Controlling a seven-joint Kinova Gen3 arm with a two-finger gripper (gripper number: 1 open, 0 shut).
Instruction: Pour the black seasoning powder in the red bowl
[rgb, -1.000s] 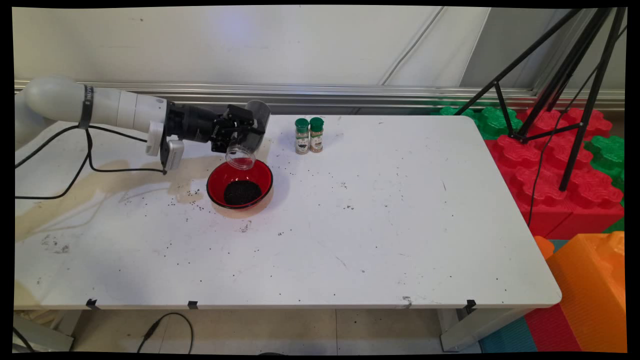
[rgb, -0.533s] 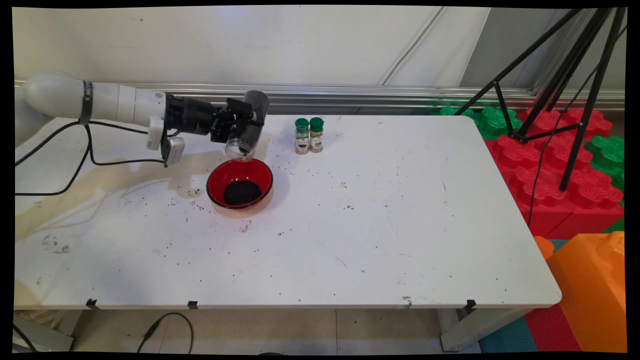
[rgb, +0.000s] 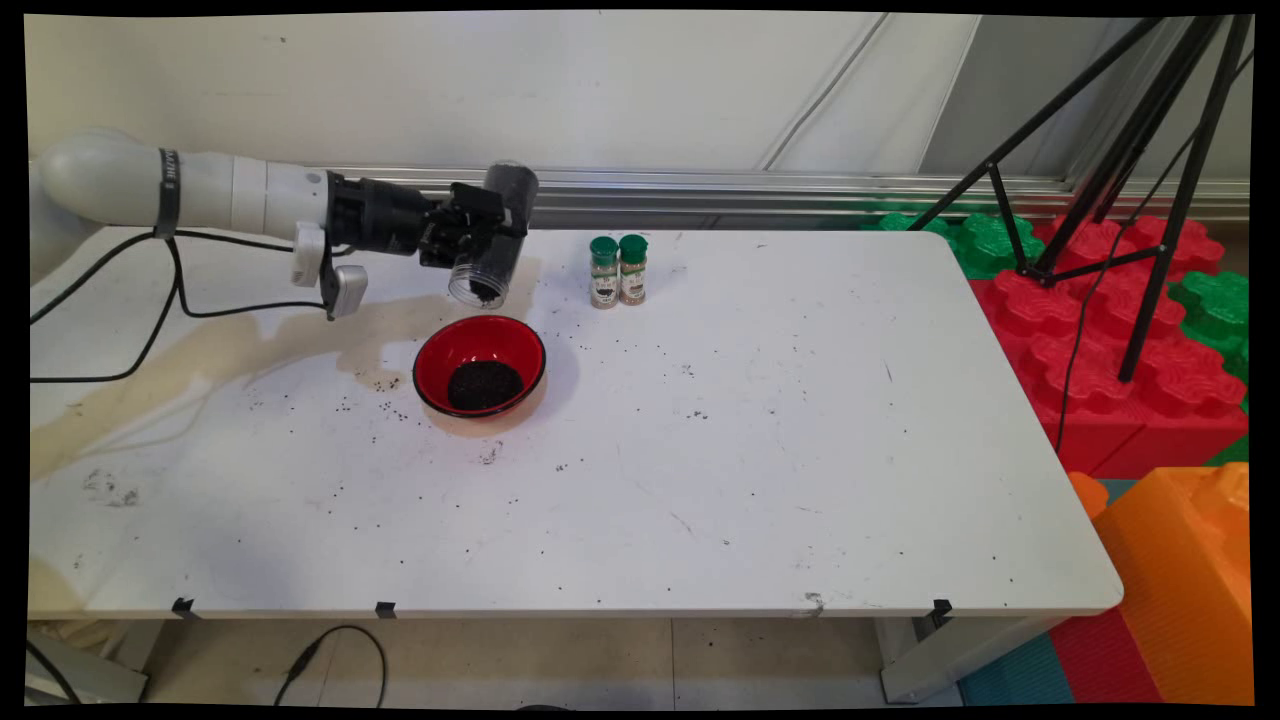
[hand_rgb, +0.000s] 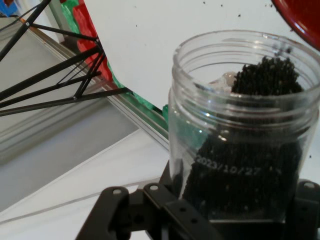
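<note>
My gripper (rgb: 478, 237) is shut on a clear plastic jar (rgb: 492, 250) with black grains inside, held in the air above and behind a red bowl (rgb: 481, 366). The jar tilts mouth-down toward the bowl, its rim well above it. In the hand view the jar (hand_rgb: 240, 130) fills the right half, between the fingers, with black grains against one side and near the mouth; a date is printed on its wall. The bowl holds a pile of black grains (rgb: 484, 384). A sliver of the bowl's red rim (hand_rgb: 299, 15) shows at the top right of the hand view.
Two green-capped spice bottles (rgb: 618, 271) stand just right of the jar, behind the bowl. Black grains lie scattered on the white table (rgb: 750, 420). A black tripod (rgb: 1110, 150) and red, green and orange foam blocks (rgb: 1120, 340) stand beyond the table's right edge.
The gripper has risen with the jar and drawn back from the bowl; the jar's mouth, earlier just over the bowl's rim, is now higher and tipped more steeply.
</note>
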